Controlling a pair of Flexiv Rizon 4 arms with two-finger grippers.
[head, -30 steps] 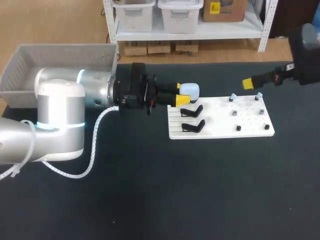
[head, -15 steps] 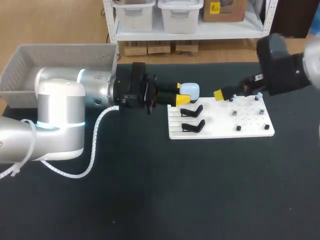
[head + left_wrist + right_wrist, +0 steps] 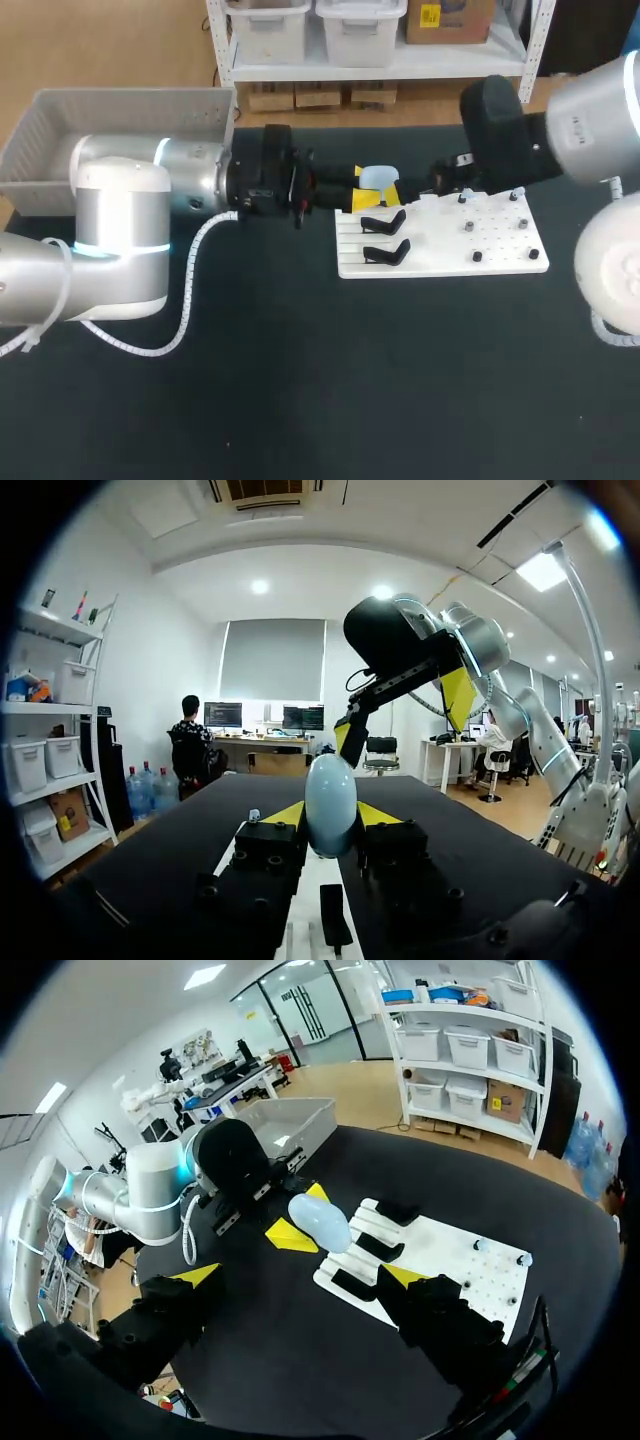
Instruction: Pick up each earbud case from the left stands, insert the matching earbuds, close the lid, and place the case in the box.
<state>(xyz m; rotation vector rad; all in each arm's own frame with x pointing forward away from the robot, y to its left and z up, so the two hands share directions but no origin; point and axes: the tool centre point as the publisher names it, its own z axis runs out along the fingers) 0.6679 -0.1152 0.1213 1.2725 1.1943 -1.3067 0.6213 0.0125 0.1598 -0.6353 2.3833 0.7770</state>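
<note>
I am holding the earbud case [image 3: 378, 179] clamped in my left gripper [image 3: 329, 816], just above the stand end of the white board [image 3: 500, 248]. My right gripper [image 3: 300, 1276], fingers apart, is hovering over the same board. Step in hand, as I judge it: opening the lid. The next move is calling for careful alignment on the lid.

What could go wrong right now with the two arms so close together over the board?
The open right gripper is close to the case and the left gripper; a slight misjudgement could make them collide. The rounded case is pinched only by the left gripper's tips, so a nudge might slip it out onto the board.
</note>
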